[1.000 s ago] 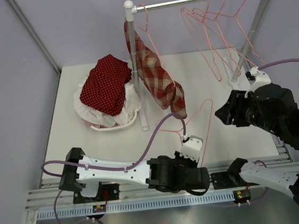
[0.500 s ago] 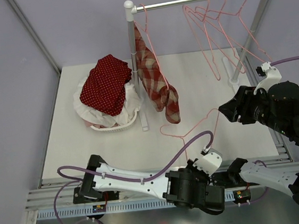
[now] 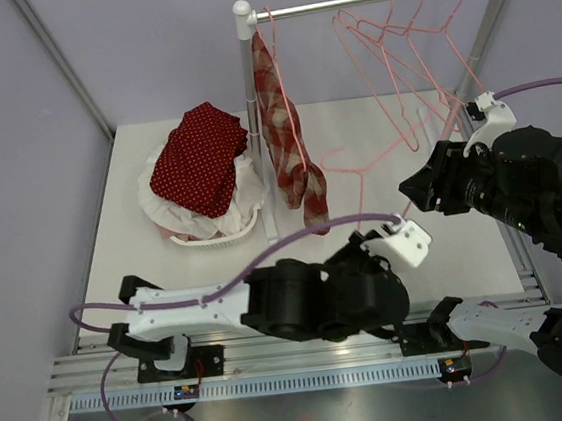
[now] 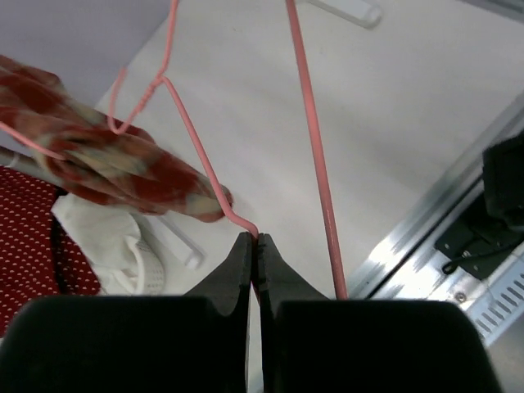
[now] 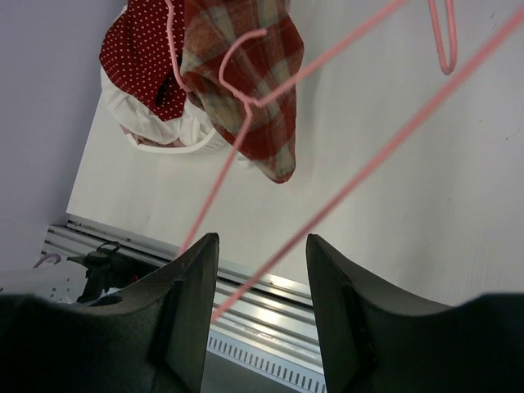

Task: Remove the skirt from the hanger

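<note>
Skirt (image 3: 283,130), plaid, hangs at left end of rail (image 3: 370,0), draped on rack hanger (image 3: 274,32), so not removed yet. L gripper (image 4: 255,239) is clenched on wire of loose hanger (image 4: 316,147); R gripper (image 5: 262,241) is spread, grasping nothing. Left: pull skirt off.

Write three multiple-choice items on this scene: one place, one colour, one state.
1. Where is the red dotted cloth?
A. in the basket
B. on a chair
C. in a drawer
2. What colour is the hanger?
A. blue
B. pink
C. black
3. How is the left gripper?
A. wide open
B. holding a cup
C. shut on the hanger

Answers: A, it is heaped in the basket; B, its wire shows pink; C, the jaws pinch the wire.
</note>
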Robot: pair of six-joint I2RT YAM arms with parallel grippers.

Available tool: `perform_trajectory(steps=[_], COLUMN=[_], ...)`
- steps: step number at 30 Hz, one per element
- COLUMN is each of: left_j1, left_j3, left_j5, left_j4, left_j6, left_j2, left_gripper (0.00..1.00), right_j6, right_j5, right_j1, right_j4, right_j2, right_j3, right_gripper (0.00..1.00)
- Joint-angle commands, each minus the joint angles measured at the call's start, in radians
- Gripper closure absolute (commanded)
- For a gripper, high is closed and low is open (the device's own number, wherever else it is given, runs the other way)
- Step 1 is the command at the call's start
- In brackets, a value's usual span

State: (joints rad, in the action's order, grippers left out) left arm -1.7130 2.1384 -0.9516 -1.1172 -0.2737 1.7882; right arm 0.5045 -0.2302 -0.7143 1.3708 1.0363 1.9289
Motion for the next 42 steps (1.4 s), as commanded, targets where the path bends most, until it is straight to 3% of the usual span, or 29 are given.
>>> perform_trajectory(steps=[1,6,13,19,25,33,42], left_j1=[0.048,0.085,0.089,0.130,0.168,0.174,0.168], left_j3=[-0.028,-0.095,-0.179,-0.231,-0.285,-0.259,-0.281], left_j5=[-0.061,-0.053,-0.068,-0.090,-0.088,-0.098,-0.070], left_j4=[0.221,0.278,0.309,0.293,0.330,0.361,0.362], left_j6=[0.258,0.323,0.303,0.278,0.278,0.278,0.222], left_j2=[-0.133,-0.162,-0.191,-0.207,-0.233,-0.234,-0.276], left_gripper=[1.00,1.00,1.00,1.00,1.00,1.00,1.00], right_j6=[-0.029,-0.009,0.043,0.058,0.058,0.132,0.167], right_j5=[0.000,0.068,0.146,0.225,0.380,0.407,0.236], right_j1=[-0.005,-0.005,-0.005,-0.005,-0.005,-0.005,-0.005], right_j4=[0.056,0.005,-0.110,-0.101,-0.042,-0.193,-0.351], right_j2=[0.024,0.036,0.010,0.027,0.030,-0.039,-0.059], right_j3=[0.073,0.015,-0.154,-0.032,0.050,-0.132,-0.243], right_gripper=[0.46,0.46,0.50,0.50,0.37,0.37,0.37])
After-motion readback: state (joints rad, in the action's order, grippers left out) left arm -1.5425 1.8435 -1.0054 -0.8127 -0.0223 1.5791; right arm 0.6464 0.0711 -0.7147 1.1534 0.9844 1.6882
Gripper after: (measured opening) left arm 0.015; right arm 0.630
